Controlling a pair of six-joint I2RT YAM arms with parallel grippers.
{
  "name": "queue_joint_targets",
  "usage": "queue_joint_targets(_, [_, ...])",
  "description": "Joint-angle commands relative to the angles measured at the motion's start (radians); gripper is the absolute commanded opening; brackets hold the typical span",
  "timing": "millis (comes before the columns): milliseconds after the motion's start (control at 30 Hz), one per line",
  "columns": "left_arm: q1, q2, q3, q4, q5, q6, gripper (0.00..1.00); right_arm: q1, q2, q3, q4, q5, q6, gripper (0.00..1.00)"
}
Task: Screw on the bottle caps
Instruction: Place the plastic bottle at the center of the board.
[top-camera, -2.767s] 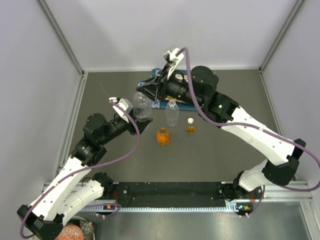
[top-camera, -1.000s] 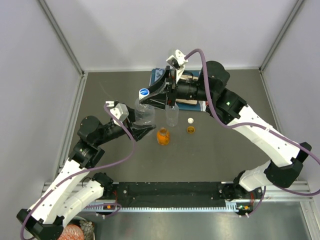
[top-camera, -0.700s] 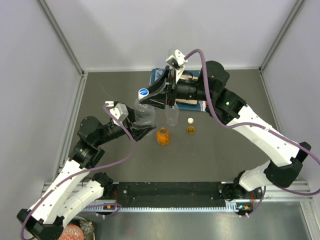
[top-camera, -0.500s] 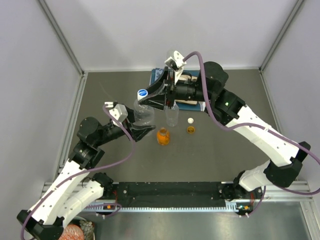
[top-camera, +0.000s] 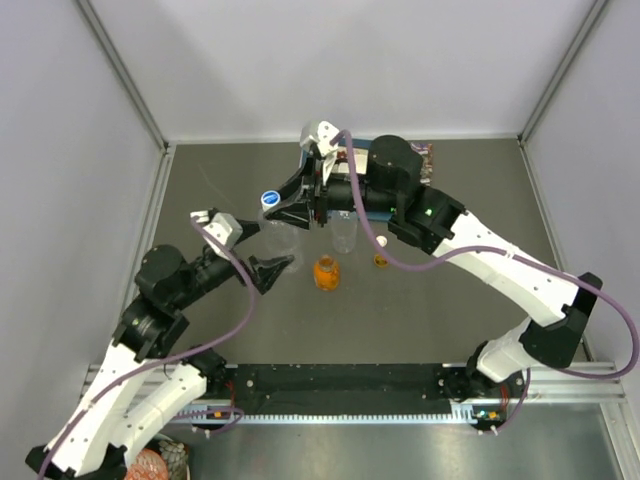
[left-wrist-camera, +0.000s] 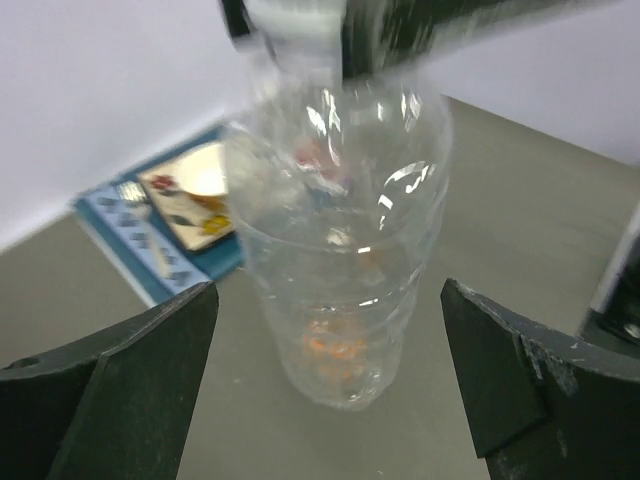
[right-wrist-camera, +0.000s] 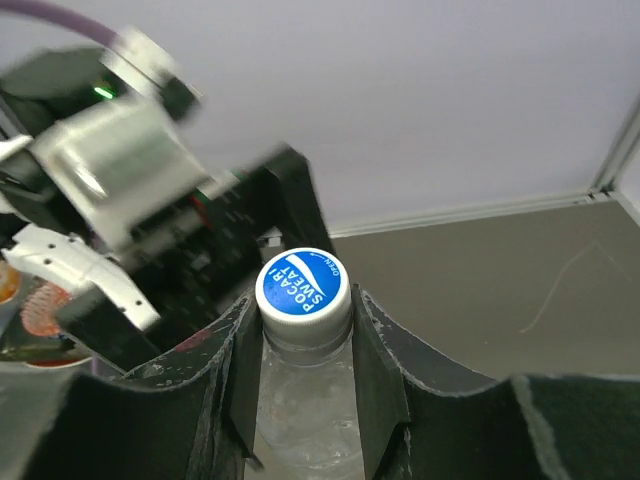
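One clear bottle (left-wrist-camera: 340, 280), blue cap (right-wrist-camera: 303, 285) on, pinched at its neck by the right gripper (right-wrist-camera: 303, 340); left gripper (left-wrist-camera: 325, 350) wide open, clear of it

walls: pale grey-white panels (top-camera: 340, 60) are closing the cell at the back and on both sides | frame: aluminium posts (top-camera: 124, 70) are running along the wall corners | table: dark grey matte tabletop (top-camera: 400, 330) is spreading between the walls | near edge: black mounting plate (top-camera: 340, 380) is lying beside an aluminium rail (top-camera: 340, 417) | light: soft, even light is falling on the tabletop
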Motion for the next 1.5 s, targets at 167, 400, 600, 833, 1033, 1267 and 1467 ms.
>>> queue_joint_targets(167, [0.004, -0.137, 0.326, -0.162, -0.648, 0.145, 0.99, 0.005, 0.169, 0.050, 0.086, 0.135, -0.031, 0.00])
queue_joint_targets(400, [0.003, -0.185, 0.443, -0.157, -0.740, 0.150, 0.99, 0.006, 0.564, 0.350, 0.265, 0.168, 0.073, 0.00])
queue_joint_targets(600, [0.003, -0.192, 0.441, -0.195, -0.730, 0.113, 0.99, 0.008, 0.910, 0.694, 0.374, 0.316, 0.090, 0.00])
queue_joint_targets(833, [0.003, -0.189, 0.446, -0.204, -0.713, 0.085, 0.99, 0.011, 1.057, 0.815, 0.436, 0.451, 0.041, 0.00])
queue_joint_targets(1033, [0.003, -0.191, 0.432, -0.209, -0.705, 0.059, 0.99, 0.014, 1.056, 0.762, 0.451, 0.471, -0.005, 0.00])
queue_joint_targets(1267, [0.003, -0.188, 0.423, -0.203, -0.705, 0.052, 0.99, 0.014, 1.053, 0.707, 0.453, 0.478, -0.005, 0.00])
queue_joint_targets(1467, [0.003, -0.185, 0.424, -0.209, -0.699, 0.047, 0.99, 0.012, 1.027, 0.630, 0.436, 0.482, 0.008, 0.00])
